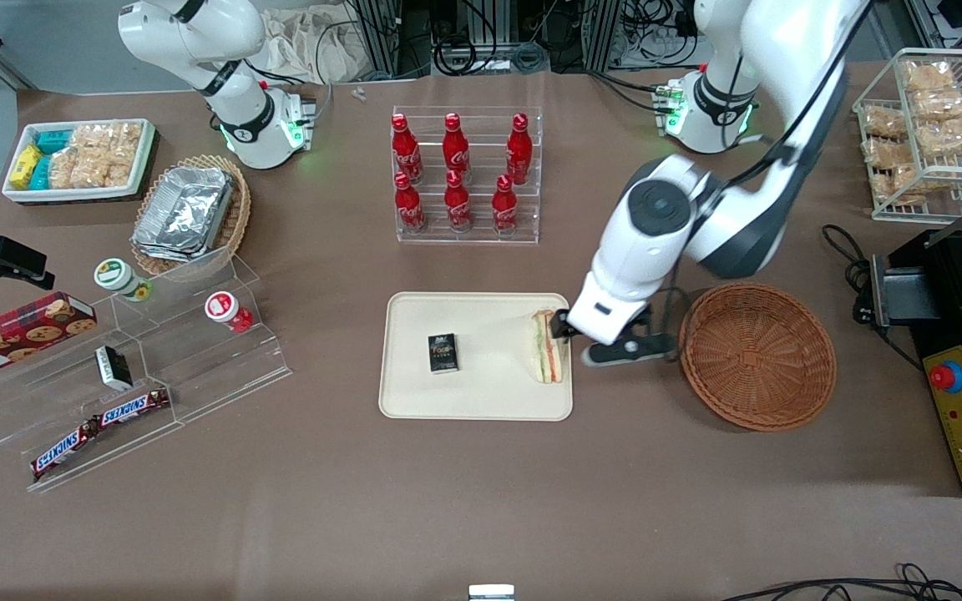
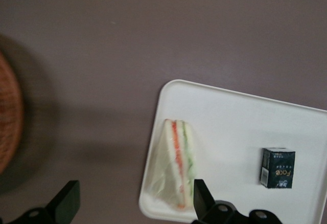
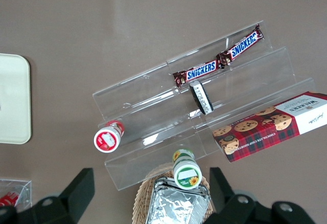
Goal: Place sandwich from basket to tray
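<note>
The sandwich (image 1: 547, 346) lies on the tray (image 1: 481, 396) beside a black box (image 1: 443, 352); the pincer (image 1: 574, 340) moves high above it, fingers apart; the basket (image 1: 756, 356) holds nothing.

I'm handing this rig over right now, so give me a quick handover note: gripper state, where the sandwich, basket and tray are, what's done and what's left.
Gripper: open, holding nothing, moving high above the tray's edge nearest the basket.
Sandwich: lying on the tray, at the edge toward the basket, released.
Basket: empty, beside the tray toward the working arm's end of the table.
A small black box also sits on the tray, apart from the sandwich.
Done: sandwich is out of the basket and on the tray.
Left: probably only moving the arm clear.
</note>
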`<control>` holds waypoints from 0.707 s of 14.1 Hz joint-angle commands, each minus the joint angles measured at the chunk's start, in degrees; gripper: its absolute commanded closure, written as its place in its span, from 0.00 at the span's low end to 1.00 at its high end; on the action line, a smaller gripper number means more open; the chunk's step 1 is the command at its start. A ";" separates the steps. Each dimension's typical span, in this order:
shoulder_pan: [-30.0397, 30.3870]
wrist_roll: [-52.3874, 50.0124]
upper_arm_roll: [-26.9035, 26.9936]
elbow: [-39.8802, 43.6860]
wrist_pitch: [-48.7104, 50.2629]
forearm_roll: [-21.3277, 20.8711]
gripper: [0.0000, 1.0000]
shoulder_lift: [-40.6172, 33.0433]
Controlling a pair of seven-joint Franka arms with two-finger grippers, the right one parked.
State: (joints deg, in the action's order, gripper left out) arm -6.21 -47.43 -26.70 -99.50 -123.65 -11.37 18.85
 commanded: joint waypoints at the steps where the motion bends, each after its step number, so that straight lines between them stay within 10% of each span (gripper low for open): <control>1: 2.23 5.91 0.07 4.37 10.14 4.49 0.00 -3.02; 6: 6.90 19.11 1.03 14.85 30.45 8.81 0.00 -5.47; 10: 6.65 29.22 12.17 13.99 38.11 12.51 0.00 -14.17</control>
State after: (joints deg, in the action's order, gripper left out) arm 0.40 -22.66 -18.34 -83.63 -88.97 -0.62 9.69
